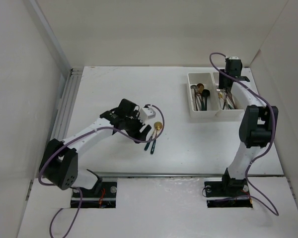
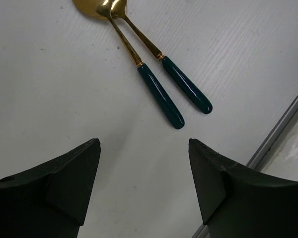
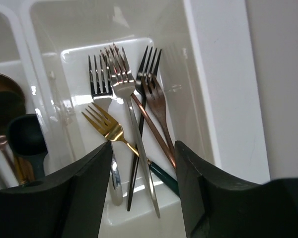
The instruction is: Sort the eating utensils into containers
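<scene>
Note two green-handled spoons (image 2: pixel 161 94) on the table (image 2: pixel 49 74) just ahead of the wide, empty left gripper (image 2: pixel 144 148), handles nearest, long axes diagonal. Disregard right gripper (image 3: pixel 143 148), parted, empty, over fork bin (image 3: pixel 203 89).

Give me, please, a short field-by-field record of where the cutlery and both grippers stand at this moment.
on table: two gold utensils with green handles, side by side, heads overlapping
left gripper: open, above those handles, not touching them
right gripper: open, empty, over the forks
right compartment: forks in silver, black, copper, gold
left compartment: spoons
</scene>
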